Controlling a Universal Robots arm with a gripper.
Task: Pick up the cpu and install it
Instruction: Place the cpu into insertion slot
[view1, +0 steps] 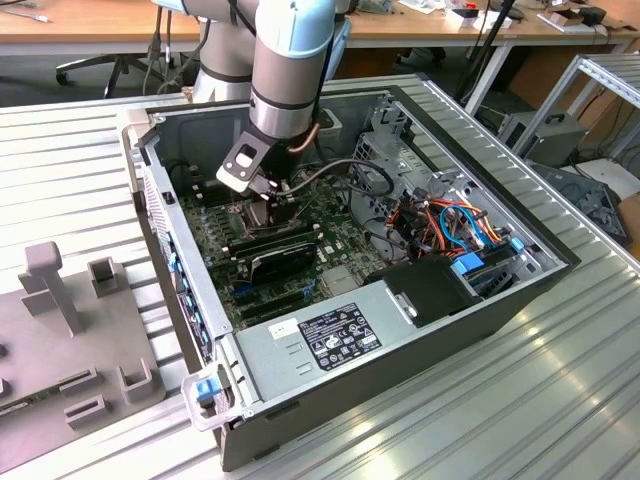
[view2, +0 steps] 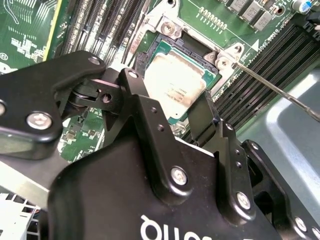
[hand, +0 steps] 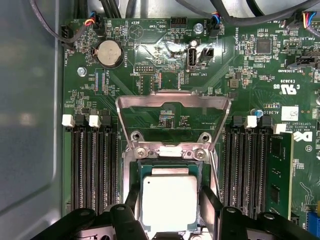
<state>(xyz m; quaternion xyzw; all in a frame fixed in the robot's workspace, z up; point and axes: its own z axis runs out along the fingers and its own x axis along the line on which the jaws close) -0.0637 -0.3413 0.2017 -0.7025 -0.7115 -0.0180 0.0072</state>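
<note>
Silver-topped cpu (hand: 169, 210) lies in the socket (view2: 192, 46) on the motherboard (hand: 150, 75), the gripper (hand: 170, 194) seemingly pinching its two sides.

end effector (view1: 267, 197) over motherboard (view1: 335, 245) (open case (view1: 400, 385))

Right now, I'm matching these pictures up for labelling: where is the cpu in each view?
Exterior view: hidden beneath the gripper.
Second wrist view: the cpu lies between the gripper and the silver socket frame.
First wrist view: the cpu lies beside that frame, flanked by memory slots.
Shared landmark: the silver socket frame.
</note>
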